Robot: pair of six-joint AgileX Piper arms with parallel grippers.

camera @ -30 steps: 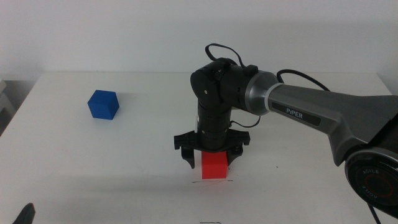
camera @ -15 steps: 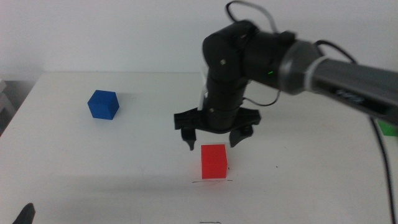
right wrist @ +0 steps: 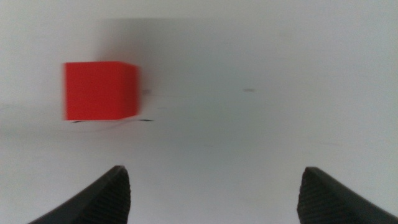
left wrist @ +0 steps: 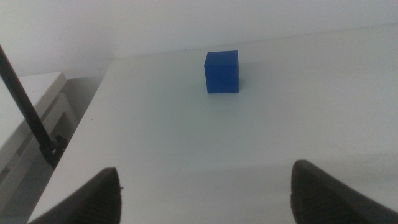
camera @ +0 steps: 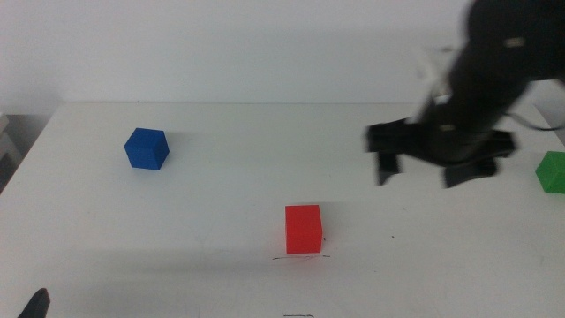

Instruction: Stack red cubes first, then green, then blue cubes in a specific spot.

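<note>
The red cube (camera: 304, 229) stands alone on the white table, front centre, on a thin pencilled mark; it also shows in the right wrist view as the red cube (right wrist: 101, 90). My right gripper (camera: 430, 170) hovers open and motion-blurred above the table at the right, between the red cube and the green cube (camera: 553, 171) at the right edge. In the right wrist view the right gripper (right wrist: 211, 186) holds nothing. The blue cube (camera: 146, 148) rests at the back left, seen too as the blue cube (left wrist: 222, 72). My left gripper (left wrist: 205, 190) waits open at the front left corner.
The table's left edge (left wrist: 93, 118) drops off beside a white shelf unit (left wrist: 31, 118) and a thin dark pole (left wrist: 28, 109). A white wall runs behind the table.
My right gripper let go of the red cube, rose, and swung right toward the green cube. The red cube stays on its mark. The green cube has come into view.
</note>
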